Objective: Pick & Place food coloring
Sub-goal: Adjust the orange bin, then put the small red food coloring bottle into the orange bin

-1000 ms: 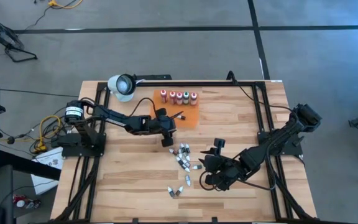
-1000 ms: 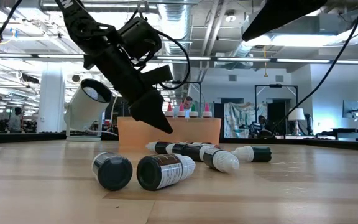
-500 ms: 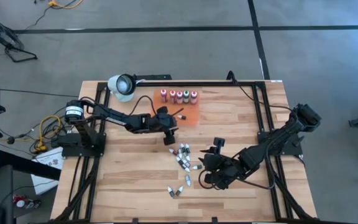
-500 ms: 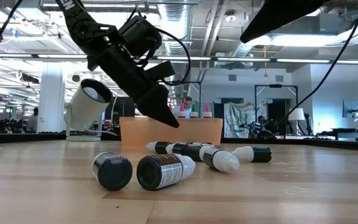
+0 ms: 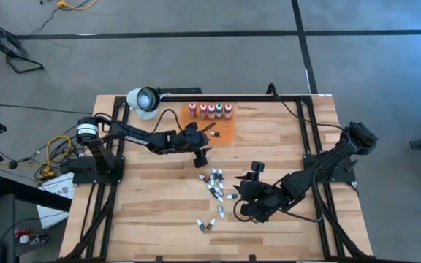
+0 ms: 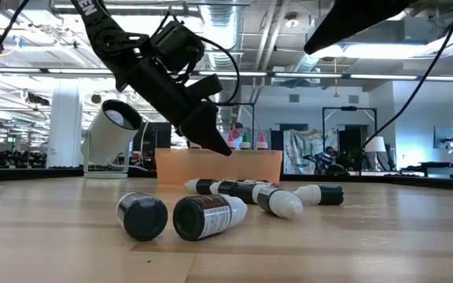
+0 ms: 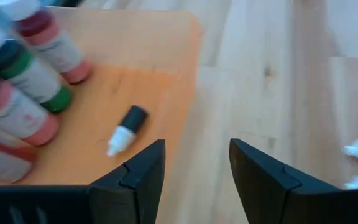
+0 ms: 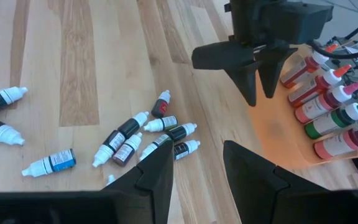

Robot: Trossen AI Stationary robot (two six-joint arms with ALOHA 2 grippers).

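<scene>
My table (image 5: pixel 283 131) is a light wooden butcher-block top, bordered by a black metal frame (image 5: pixel 309 139). A white lamp (image 5: pixel 143 100) sits at its far left corner. The floor (image 5: pixel 196 58) around me is grey concrete crossed by dark lines. Beyond the table I see an open hall with exposed ceiling ducts (image 6: pixel 266 31), fluorescent light strips (image 6: pixel 384 51), a white column (image 6: pixel 65 126) and distant workstations.

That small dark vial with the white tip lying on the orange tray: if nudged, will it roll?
Probably: the small dark vial is round-bodied and lies on its side on the flat orange tray. It looks light, so the open left gripper could easily skid it.
</scene>
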